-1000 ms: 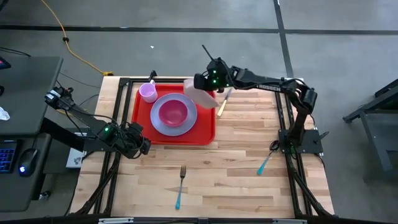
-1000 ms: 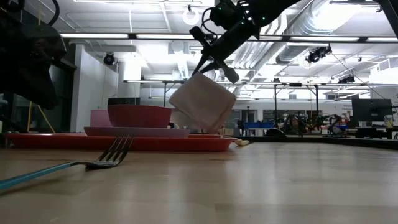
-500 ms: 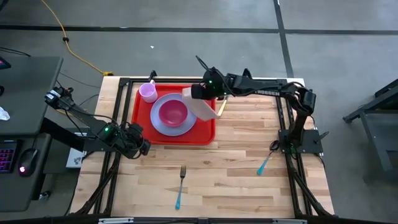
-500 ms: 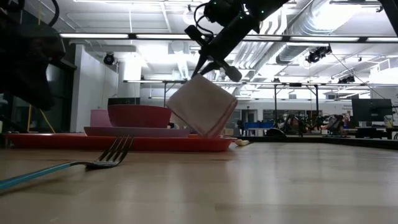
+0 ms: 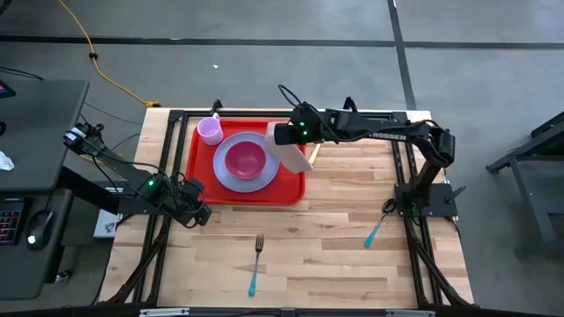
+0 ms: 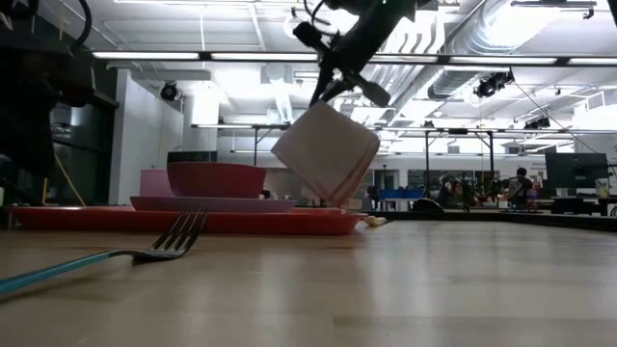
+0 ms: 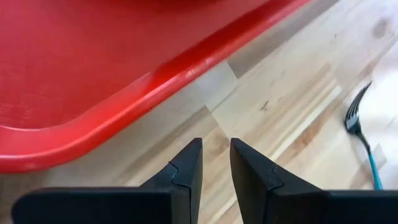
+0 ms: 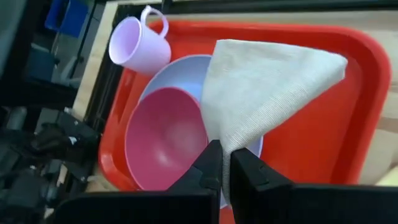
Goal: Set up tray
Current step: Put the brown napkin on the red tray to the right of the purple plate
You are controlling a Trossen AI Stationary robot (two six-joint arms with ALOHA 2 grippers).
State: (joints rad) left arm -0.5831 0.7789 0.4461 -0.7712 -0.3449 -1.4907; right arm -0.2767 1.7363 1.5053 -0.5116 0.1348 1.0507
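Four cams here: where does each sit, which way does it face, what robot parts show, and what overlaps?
High: overhead, straight down on the table; both arms, tray, fork.
Low: table height, level toward the room; the right tool hangs a napkin above the tray.
Left wrist: looks past the left tool at the tray edge.
Right wrist: looks down past the right tool at napkin, bowl, mug.
All four share the tray.
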